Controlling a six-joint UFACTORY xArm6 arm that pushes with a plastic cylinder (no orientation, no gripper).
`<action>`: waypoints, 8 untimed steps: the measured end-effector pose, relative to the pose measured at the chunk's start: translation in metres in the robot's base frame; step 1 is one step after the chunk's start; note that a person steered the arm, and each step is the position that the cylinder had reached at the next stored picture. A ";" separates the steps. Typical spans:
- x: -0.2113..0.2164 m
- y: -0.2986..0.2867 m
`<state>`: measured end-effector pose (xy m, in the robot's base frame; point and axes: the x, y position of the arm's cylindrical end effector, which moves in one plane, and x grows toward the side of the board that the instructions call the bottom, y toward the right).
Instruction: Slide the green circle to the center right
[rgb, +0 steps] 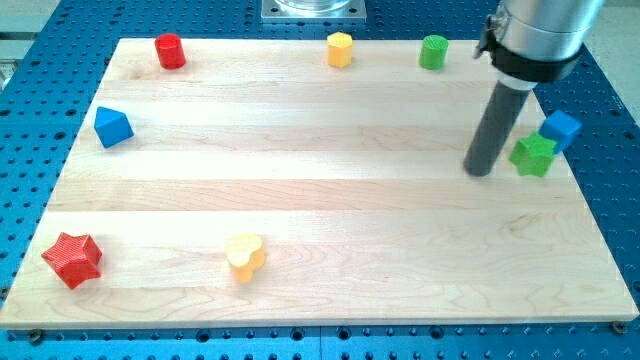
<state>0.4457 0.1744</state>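
Near the view's right edge, about halfway down the wooden bench (320, 200), my tip (481, 172) rests on the board, at the lower end of a straight dark rod that hangs from a grey cylinder entering from the top right corner. No gripper is fitted on this arm, so no spread or pinch can be told; the rod simply stands upright on the wood. Just beside my tip, toward the view's right, sits a green block (533, 155) of a blocky, angular shape, apart from the rod by a narrow strip of bare wood. Touching that green block at its upper right is a blue block (561, 129), which sits at the very edge of the board. The green circle (433, 52), a short round cylinder, stands close to the top edge, up and to the view's left of my tip and well apart from it. Along the same top edge, farther left, are a yellow block (340, 49) and then a red cylinder (170, 51). A blue block (112, 126) with a wedge-like form lies near the left edge. At the bottom left corner sits a red star (72, 259), and to its right, near the bottom edge, a yellow heart (245, 256).
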 end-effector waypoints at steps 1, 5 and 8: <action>0.014 -0.054; 0.063 0.050; -0.046 -0.082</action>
<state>0.3997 0.0921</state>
